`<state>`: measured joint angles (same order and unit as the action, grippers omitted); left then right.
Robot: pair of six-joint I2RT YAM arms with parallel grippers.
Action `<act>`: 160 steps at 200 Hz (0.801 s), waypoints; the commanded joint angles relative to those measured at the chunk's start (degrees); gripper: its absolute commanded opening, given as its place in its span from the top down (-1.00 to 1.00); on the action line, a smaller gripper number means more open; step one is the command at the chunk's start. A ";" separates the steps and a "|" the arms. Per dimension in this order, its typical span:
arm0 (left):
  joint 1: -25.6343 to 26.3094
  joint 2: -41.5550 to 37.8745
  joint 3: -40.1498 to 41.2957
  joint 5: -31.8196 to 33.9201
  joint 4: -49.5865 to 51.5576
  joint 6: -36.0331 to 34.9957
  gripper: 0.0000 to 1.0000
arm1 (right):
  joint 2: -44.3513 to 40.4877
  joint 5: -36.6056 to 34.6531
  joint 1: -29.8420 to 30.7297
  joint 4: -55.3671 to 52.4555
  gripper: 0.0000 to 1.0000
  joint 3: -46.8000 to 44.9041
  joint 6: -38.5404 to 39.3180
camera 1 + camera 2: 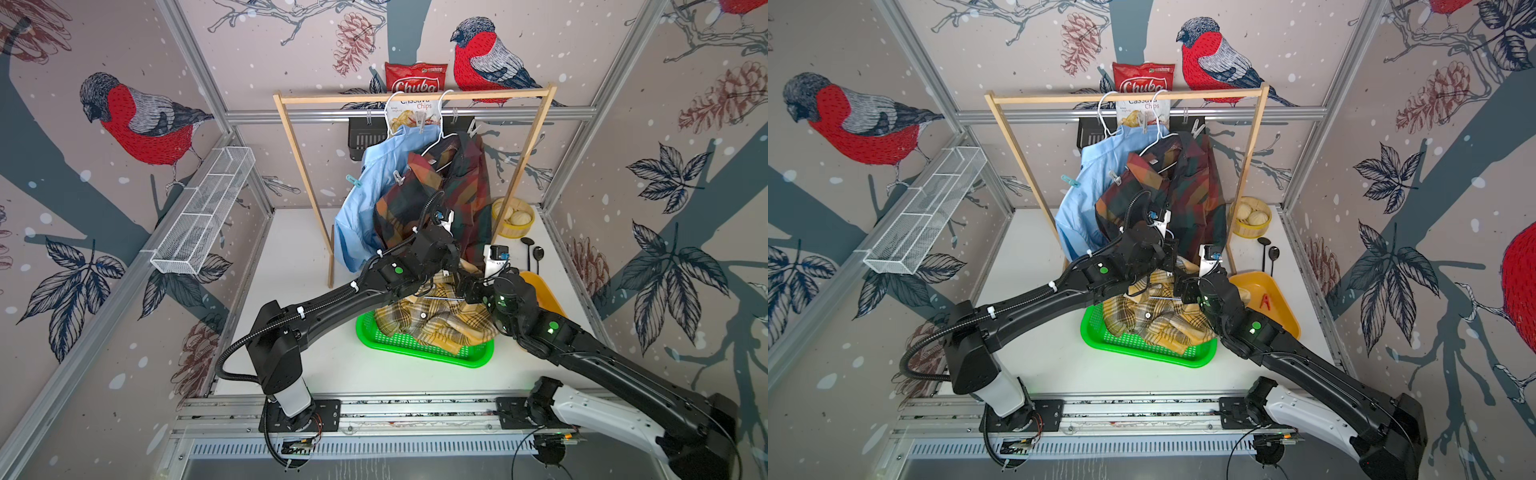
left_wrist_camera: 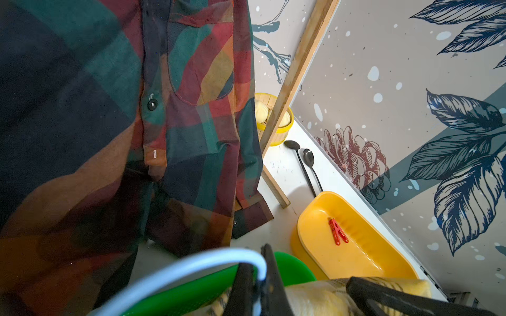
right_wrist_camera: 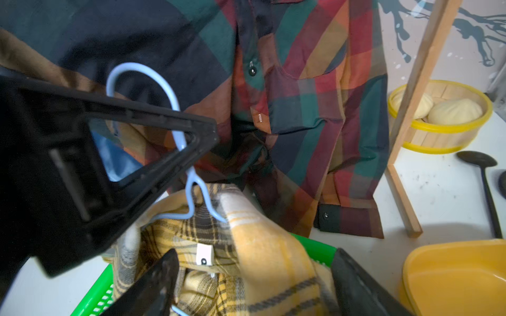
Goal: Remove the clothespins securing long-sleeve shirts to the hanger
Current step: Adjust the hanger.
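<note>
Both top views: left claw (image 1: 446, 270) (image 1: 1169, 270) is hanging over the green basket (image 1: 415, 348) (image 1: 1133, 348). It is clenched, but the grip itself is hiding under the wrist here. Right claw (image 1: 462, 291) (image 1: 1185, 291) is sitting just beside it. Yellow-and-grey plaid shirt (image 1: 436, 322) (image 1: 1154, 322) is slumping in the basket under both claws. Dark plaid shirt (image 1: 461, 187) (image 1: 1183, 187) and light blue shirt (image 1: 374, 191) (image 1: 1084, 195) are hanging on the wooden rack (image 1: 415, 97) (image 1: 1129, 99) beyond the claws. Teal clothespin (image 1: 352, 180) (image 1: 1070, 180) is clipping the blue shirt and grey clothespin the dark plaid shirt, well above and beyond the left claw. A pale clothespin (image 1: 422, 123) (image 1: 1144, 123) is sitting higher, by the hanger hooks. In a top view the red clothespin (image 1: 1265, 301) is lying in the yellow tray (image 1: 1285, 316), on the right claw's far side from the left claw.

Left wrist: left claw (image 2: 258, 279) is pinching the pale blue hanger (image 2: 178, 269), fingers (image 2: 243, 284) closing tight on the wire. Dark plaid shirt (image 2: 109, 136) is hanging straight ahead of the claw. The tray (image 2: 356, 257) holding the red clothespin (image 2: 338, 232) is lying past the fingertips, apart from them.

Right wrist: right claw (image 3: 254, 287) is standing released, jaws wide. One finger is resting on each side of the yellow plaid collar (image 3: 260, 260), not clearly pressing it. Just ahead, the left claw (image 3: 191, 145) is gripping the hanger (image 3: 175, 104) below its hook. The hanger's shoulders are disappearing into the collar.
</note>
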<state>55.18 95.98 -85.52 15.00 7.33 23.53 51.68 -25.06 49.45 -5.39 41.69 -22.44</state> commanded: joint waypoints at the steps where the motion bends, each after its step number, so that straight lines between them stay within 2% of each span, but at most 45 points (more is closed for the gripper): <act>1: 0.02 -0.51 0.08 -0.54 0.65 0.87 1.00 | 0.81 3.03 0.57 5.20 -0.72 -0.21 1.94; 60: 0.02 -0.93 -1.74 -4.96 4.42 -0.16 1.00 | 5.42 2.85 0.38 8.99 -0.58 0.94 3.06; 116: 0.02 -1.43 -2.41 -8.78 6.56 -0.05 1.00 | 3.95 3.46 -1.39 14.77 -0.44 -2.19 2.91; 160: 0.02 -1.85 -1.70 -7.99 7.26 0.03 1.00 | 4.10 2.21 -1.66 13.63 -0.31 -2.17 2.99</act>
<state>55.22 94.85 -87.50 7.55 14.24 22.92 55.96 -21.91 47.97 6.31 39.59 -19.44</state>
